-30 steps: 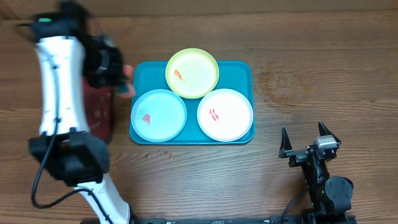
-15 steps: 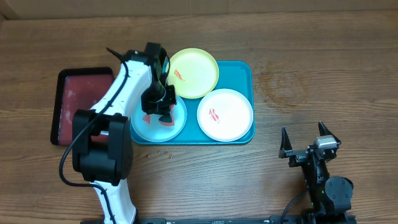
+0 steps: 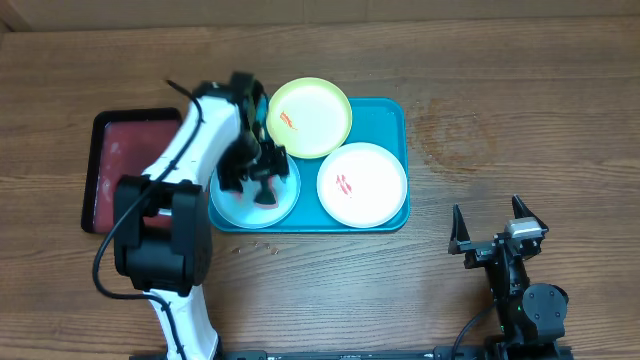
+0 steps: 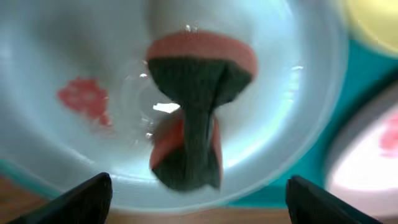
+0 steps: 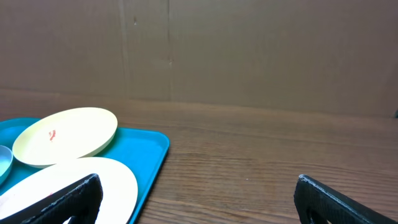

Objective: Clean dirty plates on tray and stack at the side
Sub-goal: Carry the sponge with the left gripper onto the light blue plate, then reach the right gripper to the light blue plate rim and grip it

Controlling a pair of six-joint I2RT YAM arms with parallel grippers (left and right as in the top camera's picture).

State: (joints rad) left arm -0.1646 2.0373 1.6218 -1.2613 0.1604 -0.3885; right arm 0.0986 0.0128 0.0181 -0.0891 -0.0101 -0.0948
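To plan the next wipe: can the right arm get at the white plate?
Probably yes: the white plate lies uncovered on the tray, with nothing between it and the right gripper.

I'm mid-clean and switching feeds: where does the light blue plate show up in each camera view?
Overhead: the light blue plate sits in the lower-left part of the tray.
Left wrist: it fills most of the picture.
Right wrist: only a sliver shows at the far left edge.
Shared landmark: the yellow-green plate, right next to it in all three.
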